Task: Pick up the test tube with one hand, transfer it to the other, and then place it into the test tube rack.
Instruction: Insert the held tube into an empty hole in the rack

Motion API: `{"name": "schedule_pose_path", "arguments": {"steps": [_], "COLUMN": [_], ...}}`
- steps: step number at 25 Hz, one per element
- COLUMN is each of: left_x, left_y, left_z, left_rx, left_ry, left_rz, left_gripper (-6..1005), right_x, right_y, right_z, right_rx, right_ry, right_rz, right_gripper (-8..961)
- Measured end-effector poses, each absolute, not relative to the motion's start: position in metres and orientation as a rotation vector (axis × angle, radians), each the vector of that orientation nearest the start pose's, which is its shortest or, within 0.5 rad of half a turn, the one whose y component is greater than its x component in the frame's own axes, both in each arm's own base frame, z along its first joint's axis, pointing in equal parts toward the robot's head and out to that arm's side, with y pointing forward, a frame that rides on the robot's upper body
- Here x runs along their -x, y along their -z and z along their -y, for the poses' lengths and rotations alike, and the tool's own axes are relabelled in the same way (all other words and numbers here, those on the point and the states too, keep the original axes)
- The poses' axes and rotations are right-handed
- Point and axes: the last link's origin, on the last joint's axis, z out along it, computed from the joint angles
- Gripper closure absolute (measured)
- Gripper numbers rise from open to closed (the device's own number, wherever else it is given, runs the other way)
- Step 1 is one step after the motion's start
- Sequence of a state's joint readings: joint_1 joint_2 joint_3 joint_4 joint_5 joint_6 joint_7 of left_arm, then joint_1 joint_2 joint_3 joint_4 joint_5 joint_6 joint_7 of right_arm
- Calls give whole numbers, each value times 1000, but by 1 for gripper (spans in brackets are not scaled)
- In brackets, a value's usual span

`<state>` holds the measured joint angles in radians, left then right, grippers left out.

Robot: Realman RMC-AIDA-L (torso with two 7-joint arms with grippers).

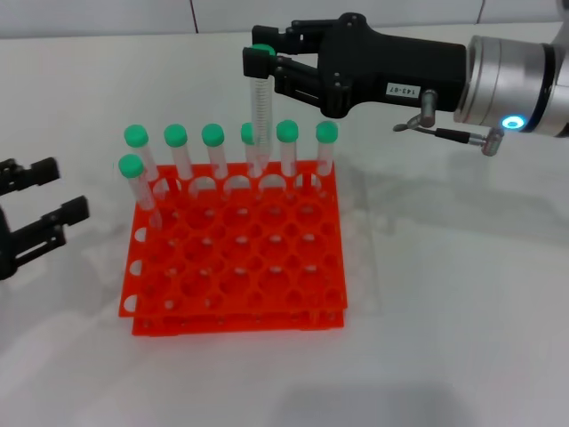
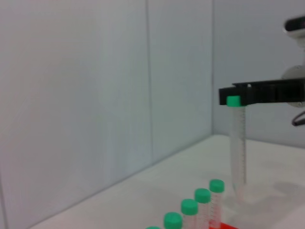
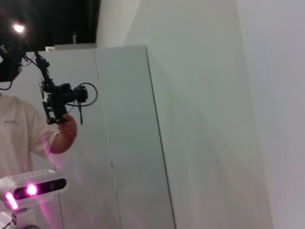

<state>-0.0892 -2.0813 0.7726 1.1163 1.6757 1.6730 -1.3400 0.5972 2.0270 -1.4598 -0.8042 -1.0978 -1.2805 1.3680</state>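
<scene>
My right gripper (image 1: 263, 62), black with a white label and a blue ring light, is shut on the green cap of the test tube (image 1: 260, 111). The clear tube hangs upright over the back row of the orange-red test tube rack (image 1: 236, 267), its round end down among the caps of the tubes standing there. The left wrist view shows the same tube (image 2: 237, 143) hanging from the right gripper (image 2: 233, 98). My left gripper (image 1: 43, 197) sits open and empty at the table's left edge, apart from the rack.
Several green-capped tubes (image 1: 287, 147) stand in the rack's back row, and one more (image 1: 133, 182) stands at its left side. Their caps (image 2: 202, 195) show low in the left wrist view. The right wrist view shows walls, a person and a white device with pink lights.
</scene>
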Motion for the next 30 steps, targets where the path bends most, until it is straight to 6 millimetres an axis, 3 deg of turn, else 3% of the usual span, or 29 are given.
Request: {"name": "schedule_pose_path", "arguments": {"steps": [9, 15, 30], "left_x": [324, 329, 327], "left_y": [-99, -101, -121], "left_z": [-218, -205, -206], "left_rx": [2341, 2358, 2426], "left_ry": [744, 739, 558], "left_rz": [438, 474, 619], "left_gripper": [432, 430, 431], "right_x": [-104, -95, -80], "right_y": [31, 42, 74], "right_z": [-364, -366, -359], "right_rx": [2672, 2706, 2692], "right_ry": [-1215, -1199, -1205], "right_rz": [-212, -211, -155], "right_gripper": [679, 677, 671]}}
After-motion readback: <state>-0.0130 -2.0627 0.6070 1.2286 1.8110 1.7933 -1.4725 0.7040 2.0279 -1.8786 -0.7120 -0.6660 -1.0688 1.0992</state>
